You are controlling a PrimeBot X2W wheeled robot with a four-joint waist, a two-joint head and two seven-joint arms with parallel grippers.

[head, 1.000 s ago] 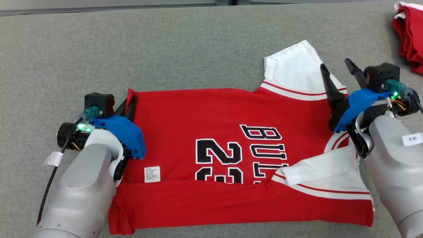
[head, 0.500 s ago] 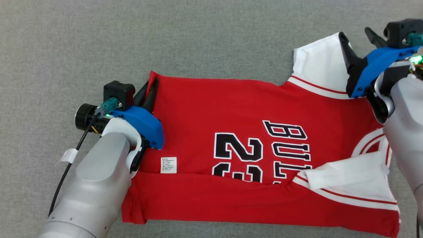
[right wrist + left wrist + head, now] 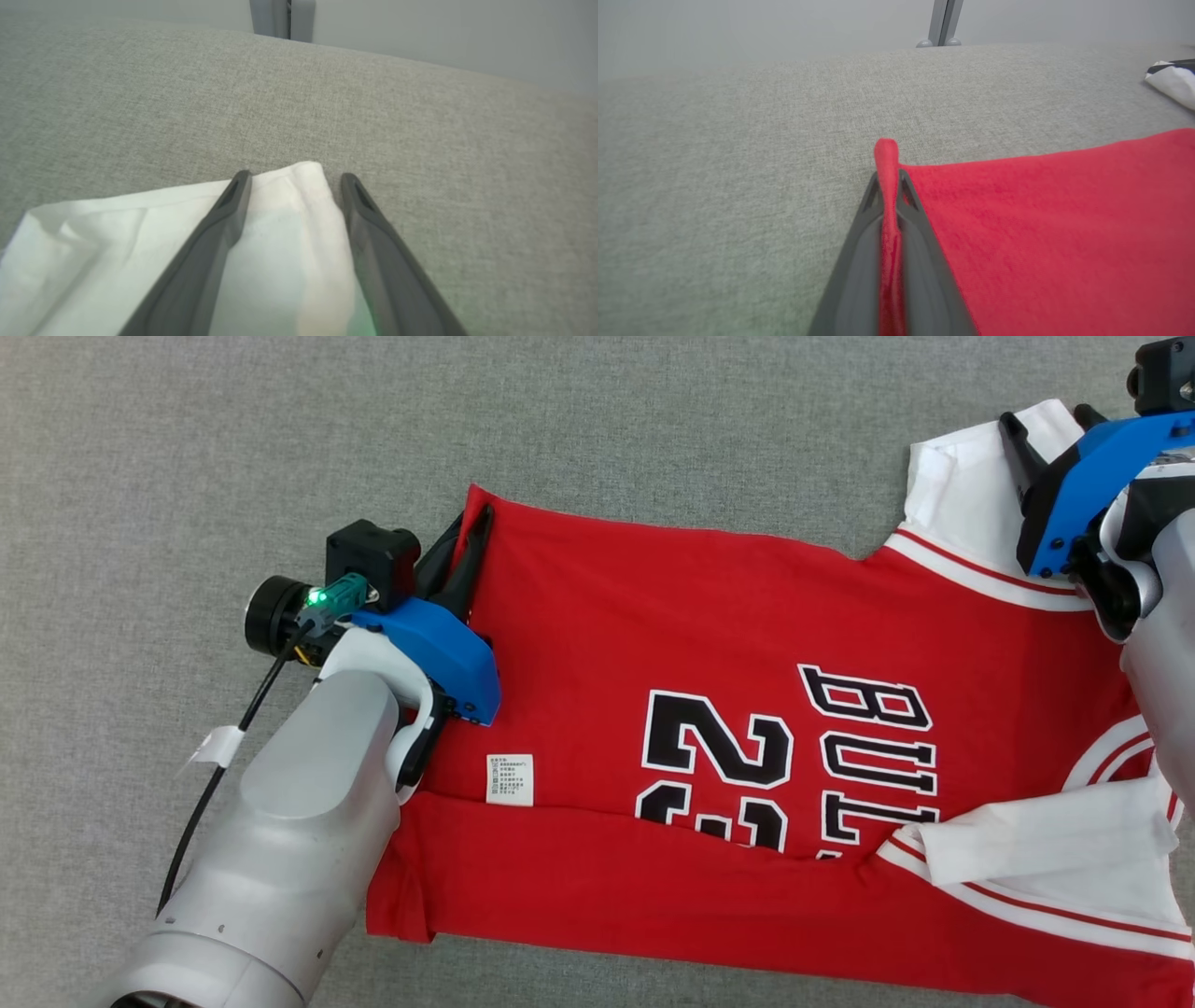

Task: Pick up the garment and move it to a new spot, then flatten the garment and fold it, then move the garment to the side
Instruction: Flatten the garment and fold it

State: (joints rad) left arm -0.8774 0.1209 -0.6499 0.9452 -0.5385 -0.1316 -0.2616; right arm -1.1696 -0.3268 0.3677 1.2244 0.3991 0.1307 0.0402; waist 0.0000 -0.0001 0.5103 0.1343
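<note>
Two grippers attend the garment. Left gripper [image 3: 471, 523]: clenched on the far left corner of the garment [image 3: 709, 616], which lies flat on the grey surface [image 3: 280, 429], long axis left to right, neck end rightward. Right gripper [image 3: 1046, 425]: spread wide over the white sleeve [image 3: 962, 495] tip. Versus one second ago, the camera has shifted and the right gripper sits nearer the sleeve's far edge.

Corner of red garment [image 3: 1041, 210] tight inside the left tool [image 3: 888, 182], grey fabric surface [image 3: 714, 163] beneath.
</note>
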